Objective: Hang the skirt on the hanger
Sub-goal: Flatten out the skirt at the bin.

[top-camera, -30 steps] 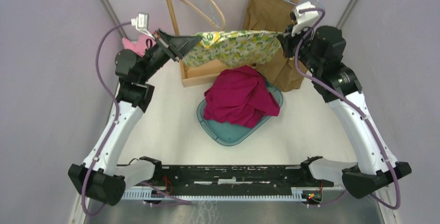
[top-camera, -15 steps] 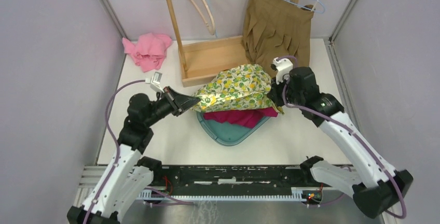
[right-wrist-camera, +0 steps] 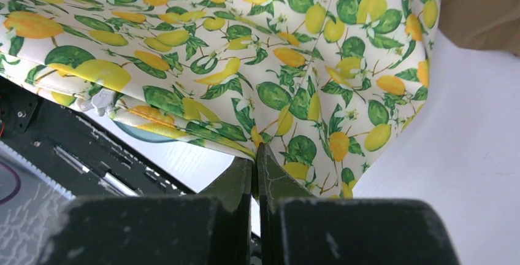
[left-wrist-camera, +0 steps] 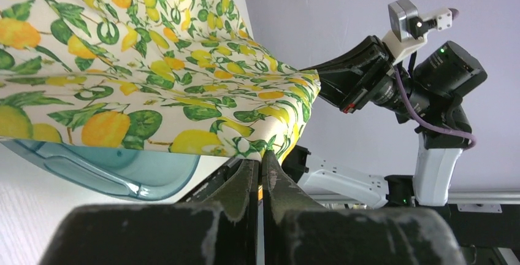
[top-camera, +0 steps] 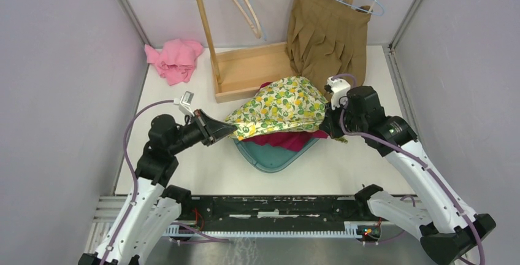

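From above we see the full layout. The white fabric skirt printed with yellow lemons and green leaves (top-camera: 279,105) is held up between the two arms. It hangs over the teal plastic tray (top-camera: 270,157) and the crumpled magenta garment (top-camera: 287,140) lying in it. We cannot tell whether the skirt touches that garment.

The left gripper (top-camera: 230,130) pinches the skirt's left end and the right gripper (top-camera: 327,125) its right end.

Only this view shows the bare wooden hanger (top-camera: 240,7) on the wooden rack (top-camera: 245,72) at the back, well apart from the skirt. Near it a brown pleated skirt (top-camera: 328,32) hangs on a blue wire hanger (top-camera: 375,7). A pink cloth (top-camera: 175,59) lies in the far left corner of the white table (top-camera: 184,154).

The wrist cameras give us the grips close up. On the left, the fingers (left-wrist-camera: 242,185) are pressed together on the hem, and the fabric runs away towards the other arm. On the right, the fingers (right-wrist-camera: 273,182) are likewise clamped on a folded edge.

The skirt looks wrinkled and bunched, bulging wide in the middle and narrowing to each pinched end.
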You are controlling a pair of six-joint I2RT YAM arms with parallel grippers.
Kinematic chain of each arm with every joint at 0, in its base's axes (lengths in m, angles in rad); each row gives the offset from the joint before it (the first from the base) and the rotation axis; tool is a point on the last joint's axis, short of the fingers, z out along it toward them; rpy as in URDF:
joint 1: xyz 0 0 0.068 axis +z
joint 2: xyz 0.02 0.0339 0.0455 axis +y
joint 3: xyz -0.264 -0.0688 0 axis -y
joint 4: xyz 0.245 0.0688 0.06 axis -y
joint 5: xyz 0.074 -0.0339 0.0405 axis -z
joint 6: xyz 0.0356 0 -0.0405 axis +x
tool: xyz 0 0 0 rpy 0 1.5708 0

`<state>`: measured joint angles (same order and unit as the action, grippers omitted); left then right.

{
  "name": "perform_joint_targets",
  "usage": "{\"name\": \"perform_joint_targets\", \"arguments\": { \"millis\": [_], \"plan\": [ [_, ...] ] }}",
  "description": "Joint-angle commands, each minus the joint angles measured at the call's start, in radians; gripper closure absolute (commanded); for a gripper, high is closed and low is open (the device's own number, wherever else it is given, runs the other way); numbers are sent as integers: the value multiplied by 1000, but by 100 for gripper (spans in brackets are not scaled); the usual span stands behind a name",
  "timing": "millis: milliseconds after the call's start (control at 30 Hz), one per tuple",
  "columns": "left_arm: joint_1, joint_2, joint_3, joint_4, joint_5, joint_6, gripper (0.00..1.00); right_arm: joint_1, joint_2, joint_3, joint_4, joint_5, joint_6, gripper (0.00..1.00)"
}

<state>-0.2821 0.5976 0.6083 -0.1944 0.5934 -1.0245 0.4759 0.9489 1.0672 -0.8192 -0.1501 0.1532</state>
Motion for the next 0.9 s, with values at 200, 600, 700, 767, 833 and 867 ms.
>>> {"name": "perform_joint_targets", "arguments": {
  "millis": [200, 600, 700, 767, 833, 867],
  "plan": [
    [14, -57, -5, -72, 14, 2, 96, -13, -3, 61, -246, 93, 25, 98],
    [13, -119, -17, -146, 45, -26, 95, -11, 33, 88, -294, -1, 44, 93],
    [10, -123, 1, -166, 56, -23, 94, -11, 31, 91, -309, -28, 47, 91],
    [8, -127, 8, -169, 68, -25, 93, -10, 27, 98, -322, -43, 46, 84],
    [6, -127, 8, -169, 86, -31, 87, -11, 28, 118, -352, -67, 40, 72],
    [5, -128, 8, -167, 99, -37, 84, -11, 26, 130, -365, -76, 38, 68]
  ]
}}
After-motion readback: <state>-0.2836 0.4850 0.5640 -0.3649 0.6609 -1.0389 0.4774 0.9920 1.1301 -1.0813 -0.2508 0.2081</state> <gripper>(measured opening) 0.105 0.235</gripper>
